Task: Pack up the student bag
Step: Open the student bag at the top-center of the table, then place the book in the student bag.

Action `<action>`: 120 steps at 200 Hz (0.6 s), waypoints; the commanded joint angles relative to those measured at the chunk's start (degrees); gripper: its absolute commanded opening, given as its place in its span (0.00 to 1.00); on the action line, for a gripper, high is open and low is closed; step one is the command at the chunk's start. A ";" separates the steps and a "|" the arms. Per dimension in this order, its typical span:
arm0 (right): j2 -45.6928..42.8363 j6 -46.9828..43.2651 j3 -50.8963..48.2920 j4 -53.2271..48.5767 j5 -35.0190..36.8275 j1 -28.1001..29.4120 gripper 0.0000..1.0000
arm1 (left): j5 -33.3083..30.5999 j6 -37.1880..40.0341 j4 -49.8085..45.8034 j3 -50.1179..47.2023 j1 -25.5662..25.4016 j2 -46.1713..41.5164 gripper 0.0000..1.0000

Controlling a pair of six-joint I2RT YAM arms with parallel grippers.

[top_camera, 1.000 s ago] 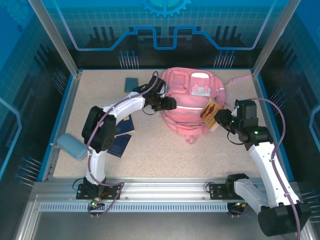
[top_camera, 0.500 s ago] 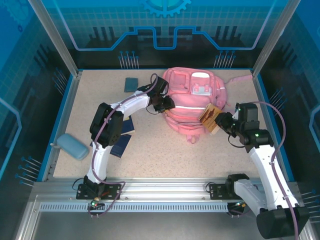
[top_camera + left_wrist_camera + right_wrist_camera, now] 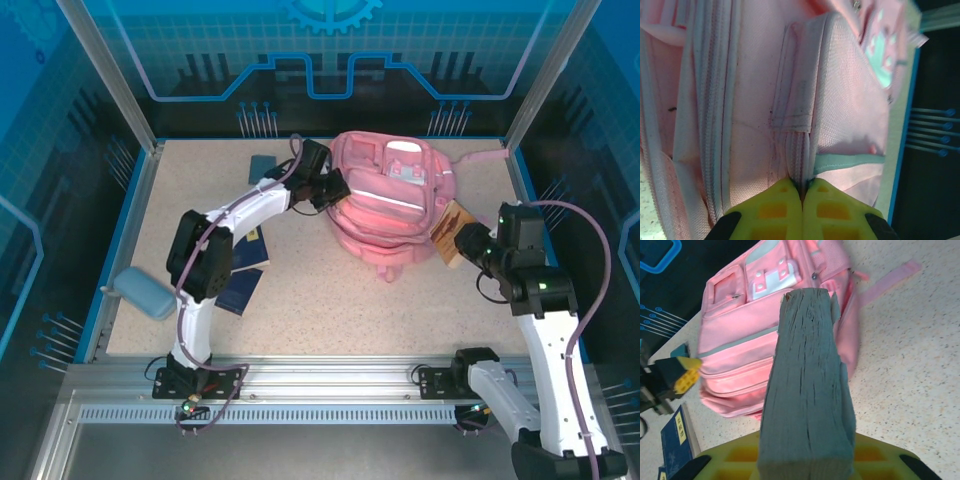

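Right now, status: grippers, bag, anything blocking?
Left gripper shut, pinching a fold of the student bag. Right gripper shut on book, held beside the bag, not packed yet. Nothing seen between them.

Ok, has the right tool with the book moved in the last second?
Yes. In the top view the right tool, shut on the book, has pulled back off the student bag toward the table's right rim.
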 commanded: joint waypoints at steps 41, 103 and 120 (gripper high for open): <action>-0.59 0.91 -1.13 2.03 -9.77 -0.85 0.28 | -12.09 -10.72 17.07 -9.57 1.77 -13.26 0.00; 1.76 5.11 -3.75 -0.34 -9.71 -0.81 0.23 | -14.08 -12.73 19.44 -5.01 -0.15 -11.92 0.00; 2.72 7.10 -6.40 3.19 -13.79 -0.86 0.23 | -13.25 -12.16 19.39 -3.93 -0.56 -11.45 0.00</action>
